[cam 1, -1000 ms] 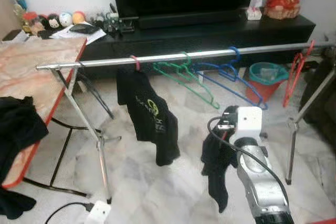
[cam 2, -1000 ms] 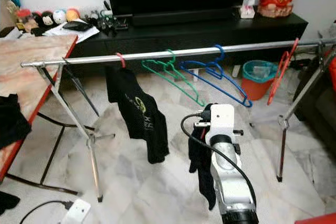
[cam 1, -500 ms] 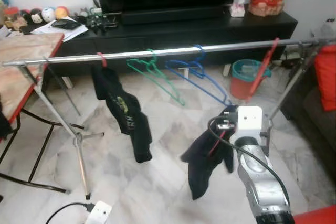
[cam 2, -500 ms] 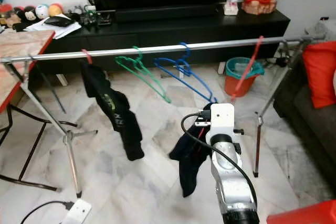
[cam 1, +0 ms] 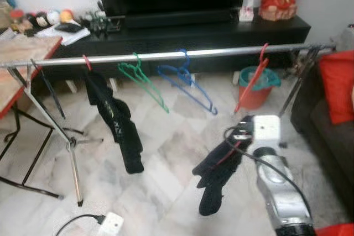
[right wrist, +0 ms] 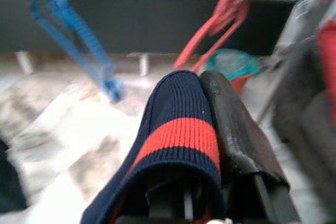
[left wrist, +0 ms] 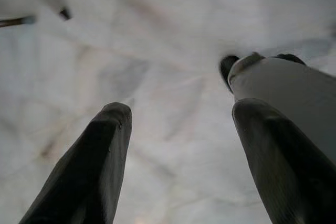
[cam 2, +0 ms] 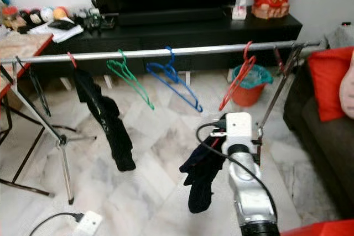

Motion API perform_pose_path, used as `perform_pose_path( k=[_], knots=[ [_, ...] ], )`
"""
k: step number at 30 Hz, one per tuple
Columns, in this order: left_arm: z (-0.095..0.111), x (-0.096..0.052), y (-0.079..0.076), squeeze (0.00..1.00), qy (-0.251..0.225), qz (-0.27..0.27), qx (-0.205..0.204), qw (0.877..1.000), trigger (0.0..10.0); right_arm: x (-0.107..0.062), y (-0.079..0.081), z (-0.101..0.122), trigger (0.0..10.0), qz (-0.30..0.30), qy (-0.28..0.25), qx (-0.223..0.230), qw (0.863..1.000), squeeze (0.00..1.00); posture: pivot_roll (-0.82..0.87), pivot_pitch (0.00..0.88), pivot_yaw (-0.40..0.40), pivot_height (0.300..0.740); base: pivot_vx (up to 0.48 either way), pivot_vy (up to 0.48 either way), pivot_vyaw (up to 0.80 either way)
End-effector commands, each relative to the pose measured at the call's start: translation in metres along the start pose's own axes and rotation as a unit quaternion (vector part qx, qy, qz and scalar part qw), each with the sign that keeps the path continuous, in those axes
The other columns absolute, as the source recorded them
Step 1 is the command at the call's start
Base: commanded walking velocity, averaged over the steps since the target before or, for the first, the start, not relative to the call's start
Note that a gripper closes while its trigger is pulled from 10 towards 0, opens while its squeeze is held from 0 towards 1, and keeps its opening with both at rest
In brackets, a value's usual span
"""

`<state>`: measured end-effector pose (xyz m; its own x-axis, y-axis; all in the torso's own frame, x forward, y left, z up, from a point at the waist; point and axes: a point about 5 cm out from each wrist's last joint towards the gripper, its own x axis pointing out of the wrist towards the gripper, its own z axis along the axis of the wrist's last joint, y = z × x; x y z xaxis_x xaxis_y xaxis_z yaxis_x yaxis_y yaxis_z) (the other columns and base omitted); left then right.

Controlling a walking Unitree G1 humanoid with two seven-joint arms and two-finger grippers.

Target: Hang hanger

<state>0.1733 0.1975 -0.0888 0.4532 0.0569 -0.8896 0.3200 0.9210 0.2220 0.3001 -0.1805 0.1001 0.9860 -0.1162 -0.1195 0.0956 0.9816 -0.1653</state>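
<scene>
RISK: the dark garment (cam 2: 202, 178) may slip or swing against the red hanger (cam 2: 237, 84) when lifted to the rail (cam 2: 166, 52) | POSE: right tool (right wrist: 202, 129) pinches it low, in front of the rail, forearm forward | left tool (left wrist: 178, 145) spread, over the floor

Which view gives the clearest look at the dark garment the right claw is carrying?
The right eye view: the dark garment hangs in full below the right claw, short of the rail. The left eye view shows the same, slightly blurrier. The right wrist view shows just a navy, red-striped ribbed edge close up.
</scene>
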Motion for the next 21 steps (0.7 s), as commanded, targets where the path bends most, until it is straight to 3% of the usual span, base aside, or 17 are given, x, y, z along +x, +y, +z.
perform_pose_path(
  k=[1,9,15,21],
  knots=[
    [-0.007,-0.001,0.012,0.00,0.013,0.014,0.001,1.000,10.0,0.001,0.011,0.009,10.0,0.020,-0.017,0.009,1.000,0.00,-0.18,0.000,0.059,0.740,0.000,-0.341,0.00],
    [-0.006,-0.001,0.012,0.00,0.005,0.021,-0.011,1.000,10.0,0.002,0.013,0.001,10.0,0.031,-0.003,0.004,1.000,0.00,-0.19,0.000,0.056,0.740,0.000,-0.042,0.00],
    [-0.005,-0.001,0.011,0.00,0.003,0.021,-0.014,1.000,10.0,0.005,0.001,-0.045,10.0,0.013,0.076,0.005,0.997,0.00,-0.19,0.000,0.053,0.740,0.000,0.000,0.00],
    [-0.005,-0.001,0.011,0.00,-0.001,0.022,-0.026,0.999,10.0,0.001,-0.003,-0.075,10.0,0.008,0.133,0.021,0.991,0.00,-0.19,0.000,0.054,0.740,0.000,0.000,0.00]
  ],
)
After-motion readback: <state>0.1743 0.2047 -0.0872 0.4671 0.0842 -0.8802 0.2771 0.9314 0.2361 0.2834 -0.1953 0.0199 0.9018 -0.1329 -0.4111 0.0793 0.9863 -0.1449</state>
